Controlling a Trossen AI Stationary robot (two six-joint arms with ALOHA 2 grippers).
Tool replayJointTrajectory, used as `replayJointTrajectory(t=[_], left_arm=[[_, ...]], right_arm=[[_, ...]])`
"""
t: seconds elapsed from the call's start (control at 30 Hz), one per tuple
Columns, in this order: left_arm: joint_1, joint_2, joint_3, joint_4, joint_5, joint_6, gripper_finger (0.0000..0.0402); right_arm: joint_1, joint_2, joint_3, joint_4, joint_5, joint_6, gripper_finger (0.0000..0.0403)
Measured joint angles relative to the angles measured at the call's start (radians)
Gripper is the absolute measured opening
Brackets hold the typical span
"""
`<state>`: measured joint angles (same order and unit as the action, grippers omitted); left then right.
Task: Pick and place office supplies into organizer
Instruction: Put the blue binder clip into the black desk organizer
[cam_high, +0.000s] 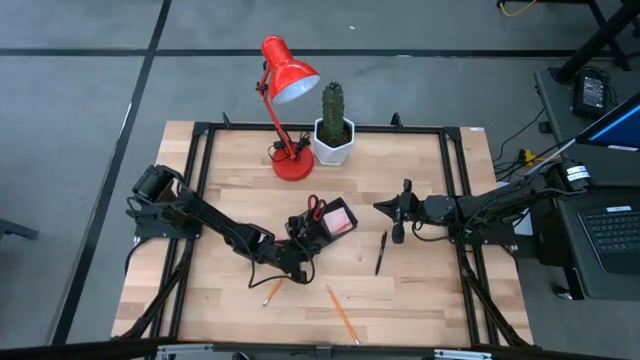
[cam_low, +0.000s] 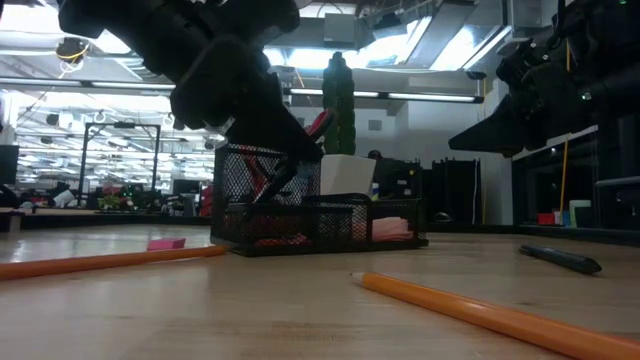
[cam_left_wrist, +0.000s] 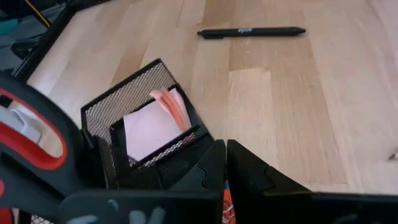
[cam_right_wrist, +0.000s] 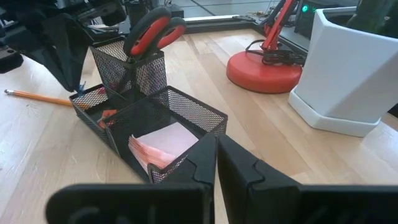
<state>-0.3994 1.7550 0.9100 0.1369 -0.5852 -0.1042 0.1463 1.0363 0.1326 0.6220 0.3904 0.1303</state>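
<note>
Organizer (cam_high: 322, 222) mid-table, scissors (cam_high: 314, 207) upright in its tall cup, pink pad (cam_high: 340, 219) in the open bin.
Left gripper (cam_high: 300, 262) right at organizer's near edge, fingers together, nothing held. Right gripper (cam_high: 383, 207) hovers beside it, fingers together & empty. Pen (cam_high: 381, 252) and two pencils (cam_high: 341, 313) lie loose on table (cam_high: 420, 290); lamp (cam_high: 286, 90) + cactus pot (cam_high: 333, 142) at back.

Black mesh organizer (cam_right_wrist: 155, 118), red-handled scissors (cam_right_wrist: 152, 31), pink sticky notes (cam_right_wrist: 163, 142), orange pencil (cam_low: 500, 315), black pen (cam_left_wrist: 251, 32)
</note>
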Motion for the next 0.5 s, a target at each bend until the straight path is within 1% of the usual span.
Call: replayJointTrajectory(t=[0.3, 0.5], left_arm=[[-0.007, 0.0, 0.0, 0.017, -0.044, 0.014, 0.0064], [-0.007, -0.006, 0.0, 0.021, -0.052, 0.014, 0.0072]], right_arm=[[0.0, 0.0, 0.0, 0.0, 0.0, 0.0, 0.002], [0.0, 0.0, 0.0, 0.0, -0.005, 0.001, 0.002]])
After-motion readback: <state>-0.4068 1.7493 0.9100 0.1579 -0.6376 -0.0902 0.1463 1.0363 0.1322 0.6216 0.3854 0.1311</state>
